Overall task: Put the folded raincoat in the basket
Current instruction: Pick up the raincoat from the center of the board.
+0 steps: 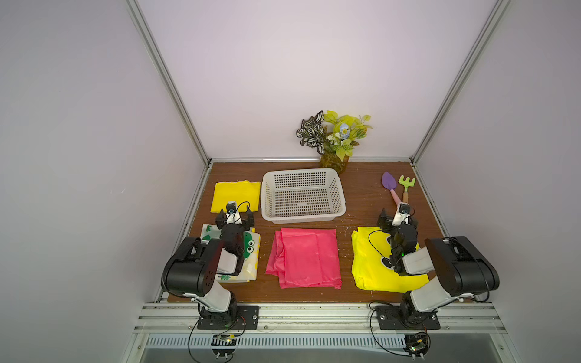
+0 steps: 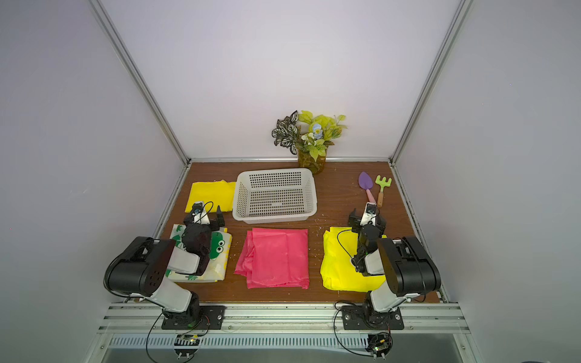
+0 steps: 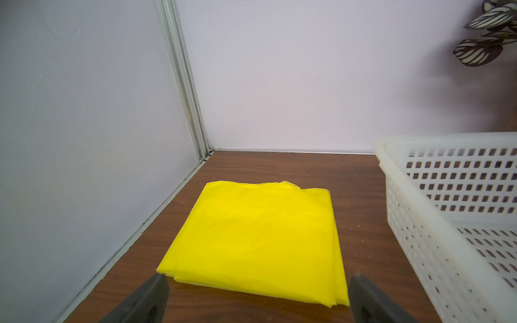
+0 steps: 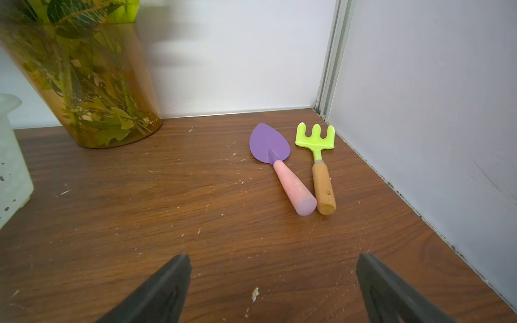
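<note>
Nearest us, a ribbed aluminium rail point(image 1: 314, 314) carries the left arm point(image 1: 188, 270) and right arm point(image 1: 462, 267) at the edge of a wood-grain tabletop point(image 1: 361, 201) boxed by pale walls point(image 1: 283, 78). We see the left jaws spread wide at the near edge of a crisply folded yellow raincoat point(image 3: 251, 240), which lies just beside the white perforated basket point(image 1: 267, 201). The right jaws gape likewise over crumb-flecked wood near a purple trowel point(image 4: 270, 145) and green rake point(image 4: 316, 137). A frog-print raincoat point(image 1: 250, 248) and a second yellow raincoat point(image 1: 367, 261) sit partly hidden under the arms; a glossy pink raincoat point(image 1: 306, 257) lies before the basket.

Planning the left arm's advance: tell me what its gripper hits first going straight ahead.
The left gripper, jaws open, points at the plain yellow folded raincoat; it would likely meet that first, though its height is unclear.
</note>
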You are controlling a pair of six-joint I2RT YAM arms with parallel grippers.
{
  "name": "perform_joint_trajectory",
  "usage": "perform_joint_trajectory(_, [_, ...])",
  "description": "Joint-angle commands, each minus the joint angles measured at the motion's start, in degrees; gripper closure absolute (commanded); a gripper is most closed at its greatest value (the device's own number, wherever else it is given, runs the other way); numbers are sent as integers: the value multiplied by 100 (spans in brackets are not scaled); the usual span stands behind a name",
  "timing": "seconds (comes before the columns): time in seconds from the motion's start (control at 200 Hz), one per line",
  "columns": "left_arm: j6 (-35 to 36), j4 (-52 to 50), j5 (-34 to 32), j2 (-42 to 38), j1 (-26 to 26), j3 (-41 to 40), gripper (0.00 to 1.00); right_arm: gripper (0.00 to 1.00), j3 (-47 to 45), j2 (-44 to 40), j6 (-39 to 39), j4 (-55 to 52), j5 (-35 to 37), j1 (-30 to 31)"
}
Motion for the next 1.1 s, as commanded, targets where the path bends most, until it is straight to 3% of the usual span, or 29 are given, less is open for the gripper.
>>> perform_joint_trajectory(0.0, [53,-50,44,-111,70,-50,1,0,-14,-180,-72,251,-65,-31])
perform_joint_trajectory(0.726, [53,-69,52,-108,73,-46,0,1,-17,-180,-37,224,-131,-53])
perform_joint_trajectory(0.861, [-174,41,-642,-215,73,-129,0,0,-21,-188,-55,238,-118,-51])
perform_joint_trajectory(0.971, [-67,8,-528,-372,-9,-235,1,0,-27,-197,-82,317,-50,-45])
perform_joint_trajectory(1.096, [37,83,-697,-279,-111,-185,0,0,591,-823,-151,-1399,51,40])
